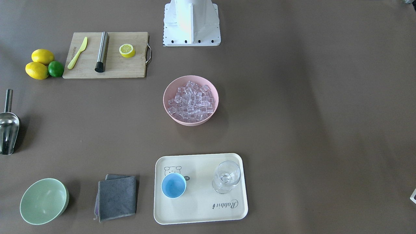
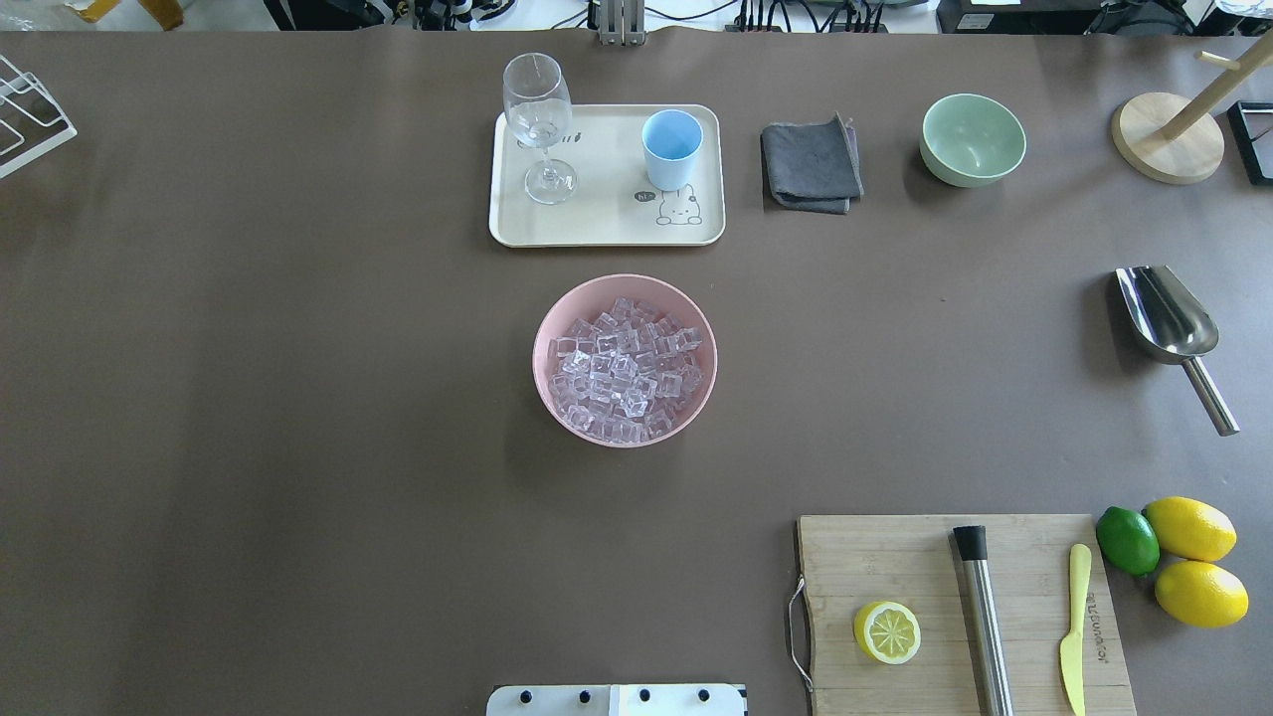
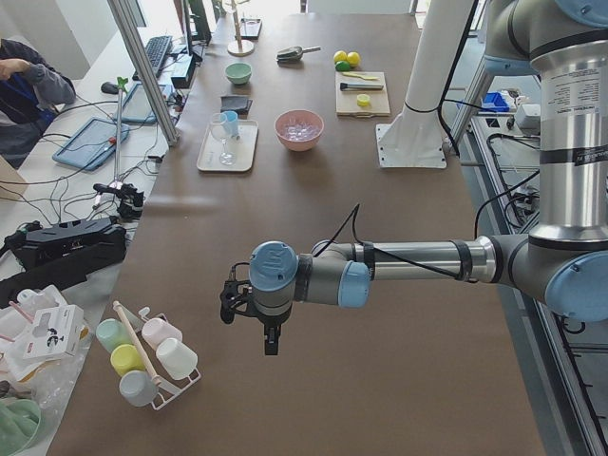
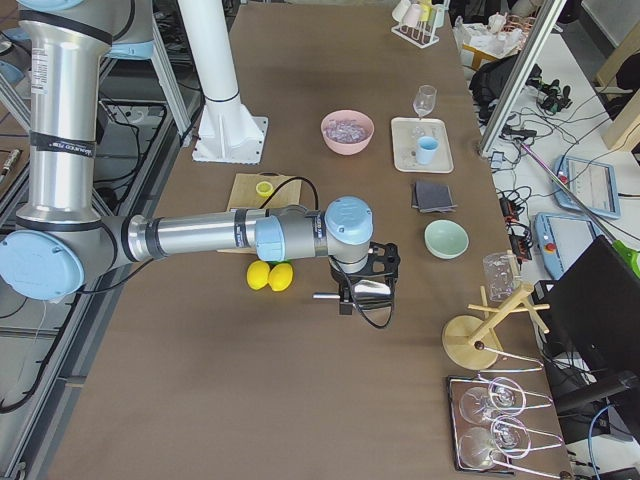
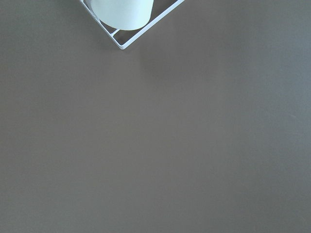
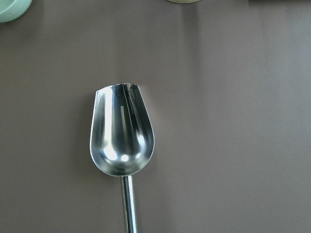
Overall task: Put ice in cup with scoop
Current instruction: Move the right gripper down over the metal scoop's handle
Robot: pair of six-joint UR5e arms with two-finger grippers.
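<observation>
Two side views alone catch arms (image 3: 408, 258); right wrist view shows scoop (image 6: 122, 131).

Matt brown surface (image 1: 292, 113), shiny metal, glassy ice.
The scoop (image 6: 121, 131) is mirror-polished steel; the ice (image 1: 191, 101) clear and glossy; the cup (image 1: 173, 185) smooth plastic; the board (image 1: 123, 66) bare wood; the cloth (image 1: 117, 197) fuzzy grey.

Ice (image 1: 191, 100) fills a pink bowl (image 1: 190, 122) at the middle of the table (image 1: 308, 113), the cup (image 1: 173, 185) stands beside a glass (image 1: 227, 177) on a tray (image 1: 201, 208) nearer the camera, and the scoop (image 1: 8, 130) lies at the view's left edge, well apart from both.
</observation>
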